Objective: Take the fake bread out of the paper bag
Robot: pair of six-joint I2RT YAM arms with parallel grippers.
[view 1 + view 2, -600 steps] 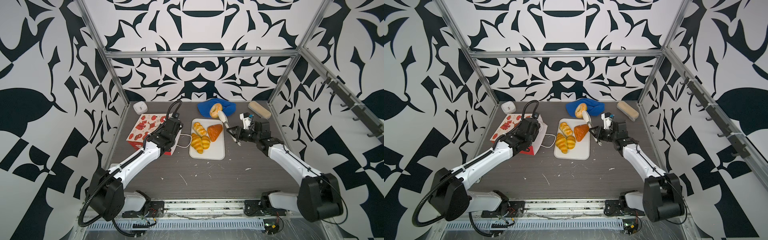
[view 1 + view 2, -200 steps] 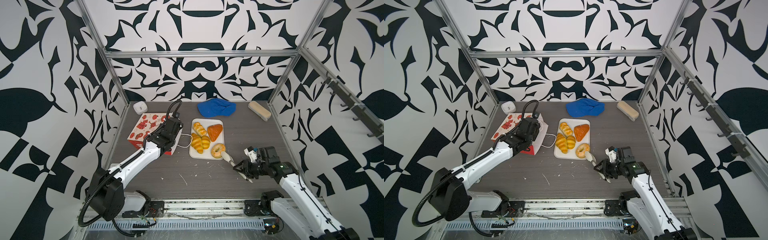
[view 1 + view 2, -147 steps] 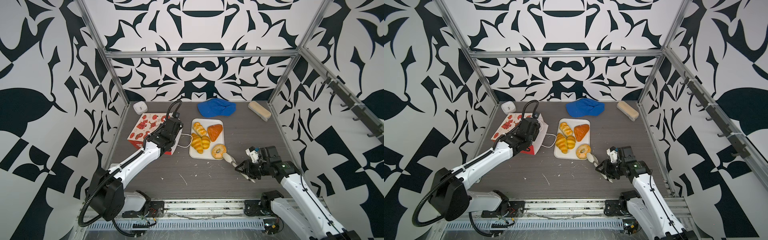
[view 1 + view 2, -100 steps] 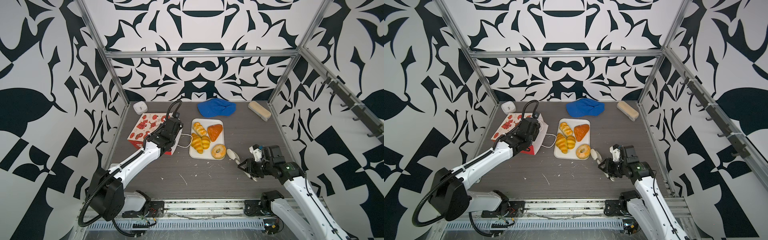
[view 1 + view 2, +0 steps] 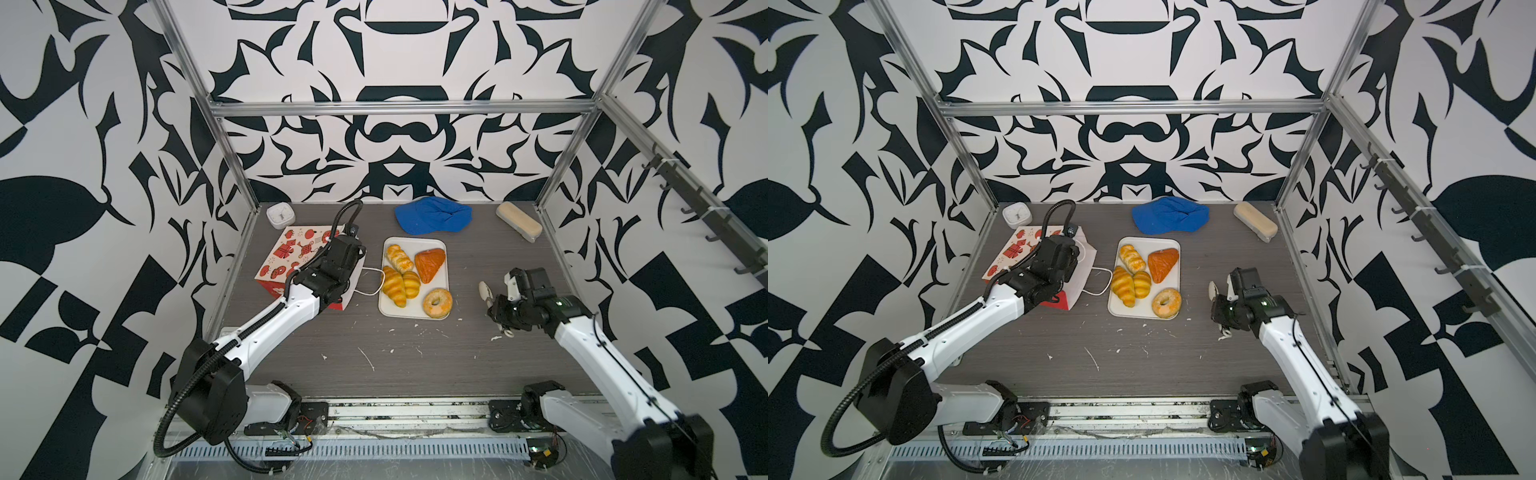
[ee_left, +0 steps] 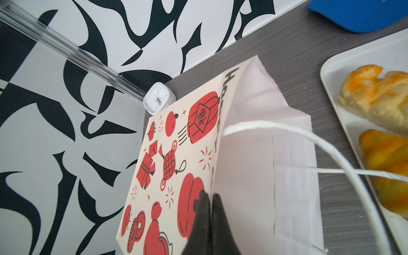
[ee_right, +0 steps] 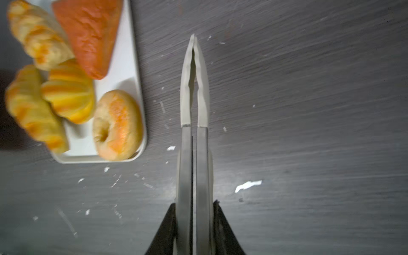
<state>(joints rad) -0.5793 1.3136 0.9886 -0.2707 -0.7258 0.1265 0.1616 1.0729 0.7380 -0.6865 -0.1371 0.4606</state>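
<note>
well, starting at the left fingers (image 6: 209,197): they're pinched flat together on the top rim of the paper bag (image 6: 176,143), printed face on one side, white lining on the other. over to the right fingers (image 5: 498,308), which are clamped round the arms of a pair of tongs (image 7: 185,103). the pale tips meet with nothing between them, hovering over bare bench (image 5: 415,353) near the tray (image 5: 415,240).

moving out, the fake bread is all on that white tray: braided loaf (image 5: 399,257), two croissants (image 5: 394,286) touching side by side, triangular pastry (image 5: 430,264), and doughnut (image 5: 437,303) in the near corner. five out, so we'd call the job as good as done.

the bag lies on its side, mouth toward the tray, a white cord handle (image 6: 265,126) looping out that way. the lining we can see is bare, though its depths are hidden.

we reckon the pastries are light, glossy and a bit slippery, probably squashy, so tongs across the thick middle suit them. the bag is thin, creasy paper, light enough to skid, and the rim fold looks like the sensible hold.
</note>
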